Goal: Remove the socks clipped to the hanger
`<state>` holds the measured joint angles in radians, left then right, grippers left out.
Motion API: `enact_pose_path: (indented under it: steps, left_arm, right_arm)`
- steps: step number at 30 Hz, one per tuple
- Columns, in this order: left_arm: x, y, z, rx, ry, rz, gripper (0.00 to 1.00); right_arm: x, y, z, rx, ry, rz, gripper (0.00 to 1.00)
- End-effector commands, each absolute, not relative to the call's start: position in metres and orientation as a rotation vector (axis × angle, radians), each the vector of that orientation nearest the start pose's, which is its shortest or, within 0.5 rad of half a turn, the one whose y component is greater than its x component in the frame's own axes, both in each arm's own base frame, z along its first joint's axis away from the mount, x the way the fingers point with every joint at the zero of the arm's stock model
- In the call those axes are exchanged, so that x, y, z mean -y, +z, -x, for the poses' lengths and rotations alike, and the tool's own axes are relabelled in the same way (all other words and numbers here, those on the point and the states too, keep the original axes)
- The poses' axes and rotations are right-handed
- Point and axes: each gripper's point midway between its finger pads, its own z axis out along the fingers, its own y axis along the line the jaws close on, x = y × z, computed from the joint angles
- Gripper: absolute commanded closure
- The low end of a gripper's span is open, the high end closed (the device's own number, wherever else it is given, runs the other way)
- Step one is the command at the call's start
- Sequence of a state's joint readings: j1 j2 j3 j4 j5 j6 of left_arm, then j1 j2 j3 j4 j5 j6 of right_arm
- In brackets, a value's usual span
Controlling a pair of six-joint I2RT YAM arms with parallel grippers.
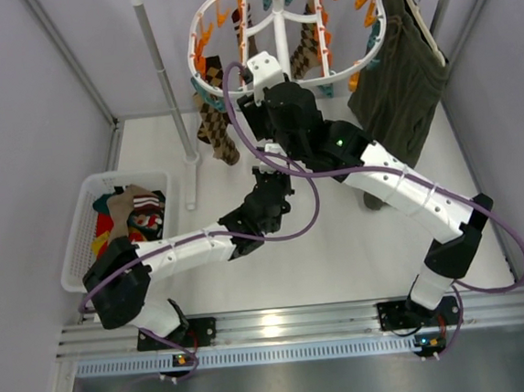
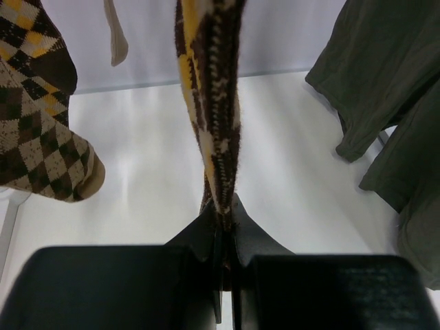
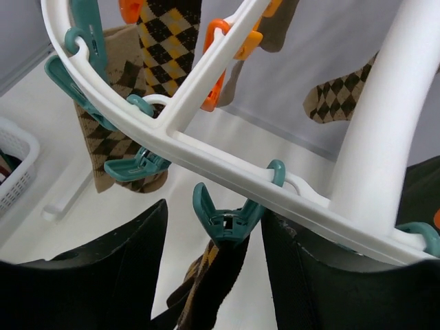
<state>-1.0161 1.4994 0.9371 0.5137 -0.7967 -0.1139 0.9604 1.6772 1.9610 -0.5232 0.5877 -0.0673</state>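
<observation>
The white oval hanger (image 1: 199, 23) hangs from the rail at the back, with orange and teal clips. Several argyle socks (image 1: 216, 117) hang from it. In the left wrist view my left gripper (image 2: 225, 213) is shut on the lower end of a brown and yellow argyle sock (image 2: 210, 103) that hangs straight down. In the right wrist view my right gripper (image 3: 213, 227) is open, one finger on each side of the teal clip (image 3: 227, 220) that holds this sock (image 3: 213, 275) under a hanger bar (image 3: 206, 148). The fingers stand apart from the clip. In the top view the right arm hides this sock.
A white basket (image 1: 78, 240) at the left holds removed socks (image 1: 130, 212). The white rail stand (image 1: 165, 85) rises behind it. A dark olive garment (image 1: 398, 74) hangs at the right, close to the right arm. Another argyle sock (image 2: 34, 130) hangs left of the held one.
</observation>
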Motion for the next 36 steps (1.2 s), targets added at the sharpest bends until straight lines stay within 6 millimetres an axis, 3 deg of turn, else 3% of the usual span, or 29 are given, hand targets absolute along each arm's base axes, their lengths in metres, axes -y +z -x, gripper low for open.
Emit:
enact_pose_path:
  steps: [1, 5, 8, 15, 17, 19, 24, 30, 31, 32, 36]
  left_arm:
    - [0.304, 0.27, -0.329, -1.554, -0.278, -0.082, 1.0]
    - [0.299, 0.272, -0.326, -1.551, -0.29, -0.068, 1.0]
    - [0.297, 0.27, -0.325, -1.553, -0.296, -0.062, 1.0]
    - [0.292, 0.249, -0.319, -1.589, -0.317, -0.048, 1.0]
    - [0.294, 0.244, -0.319, -1.598, -0.323, -0.044, 1.0]
    - [0.296, 0.24, -0.32, -1.604, -0.32, -0.048, 1.0]
    - [0.299, 0.248, -0.321, -1.592, -0.337, -0.05, 1.0]
    - [0.298, 0.25, -0.318, -1.589, -0.35, -0.049, 1.0]
    - [0.297, 0.249, -0.318, -1.592, -0.345, -0.049, 1.0]
    - [0.296, 0.248, -0.318, -1.592, -0.343, -0.046, 1.0]
    - [0.291, 0.239, -0.317, -1.605, -0.322, -0.042, 1.0]
  right_arm:
    - [-0.331, 0.433, -0.356, -1.629, 0.192, 0.42, 0.47]
    - [-0.33, 0.432, -0.356, -1.621, 0.199, 0.407, 0.58]
    - [-0.329, 0.433, -0.357, -1.618, 0.194, 0.402, 0.73]
    - [-0.326, 0.44, -0.353, -1.602, 0.22, 0.381, 0.77]
    - [-0.327, 0.442, -0.352, -1.597, 0.229, 0.381, 0.74]
    - [-0.327, 0.443, -0.353, -1.594, 0.231, 0.371, 0.63]
    - [-0.325, 0.448, -0.354, -1.582, 0.238, 0.341, 0.63]
    - [-0.326, 0.454, -0.355, -1.563, 0.25, 0.314, 0.76]
    - [-0.325, 0.456, -0.355, -1.561, 0.253, 0.311, 0.86]
    - [-0.325, 0.455, -0.355, -1.562, 0.251, 0.311, 0.89]
    - [-0.324, 0.455, -0.354, -1.563, 0.253, 0.309, 0.89]
